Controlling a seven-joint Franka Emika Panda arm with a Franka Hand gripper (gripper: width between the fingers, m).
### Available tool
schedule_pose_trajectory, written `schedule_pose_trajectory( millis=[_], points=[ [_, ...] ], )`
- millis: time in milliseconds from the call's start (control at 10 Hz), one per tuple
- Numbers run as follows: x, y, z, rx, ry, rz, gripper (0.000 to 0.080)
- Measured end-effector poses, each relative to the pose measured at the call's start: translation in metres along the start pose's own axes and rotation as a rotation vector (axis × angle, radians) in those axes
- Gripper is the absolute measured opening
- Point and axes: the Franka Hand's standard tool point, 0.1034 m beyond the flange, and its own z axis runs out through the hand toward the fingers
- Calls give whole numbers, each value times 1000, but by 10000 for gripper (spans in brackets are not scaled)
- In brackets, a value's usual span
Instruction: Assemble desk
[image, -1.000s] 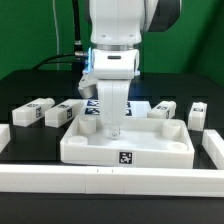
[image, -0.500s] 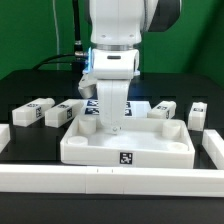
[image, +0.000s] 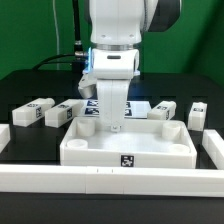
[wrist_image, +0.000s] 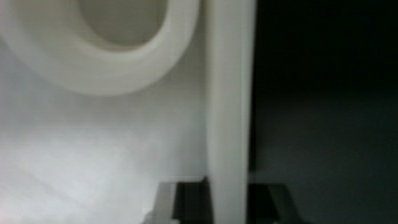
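Your arm stands upright above the desk top, with the wrist turned straight down. Your gripper hangs low astride the desk top's back wall. The jaws are closed on that wall.

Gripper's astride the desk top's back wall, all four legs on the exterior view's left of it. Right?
Not quite. The exterior view shows two legs on its left of the top, two on its right. The gripper is astride the top's back wall.
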Motion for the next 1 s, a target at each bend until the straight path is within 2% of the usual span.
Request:
schedule_pose_trajectory(
  millis=[200,400,600,800,1000],
  points=[
    [0,1,0,0,0,-7,57],
    [2,10,0,-10,2,-27,57],
    [11,18,0,-14,7,-31,57],
    [18,31,-1,-29,13,-38,57],
    [24,41,-1,-26,17,-42,57]
  ],
)
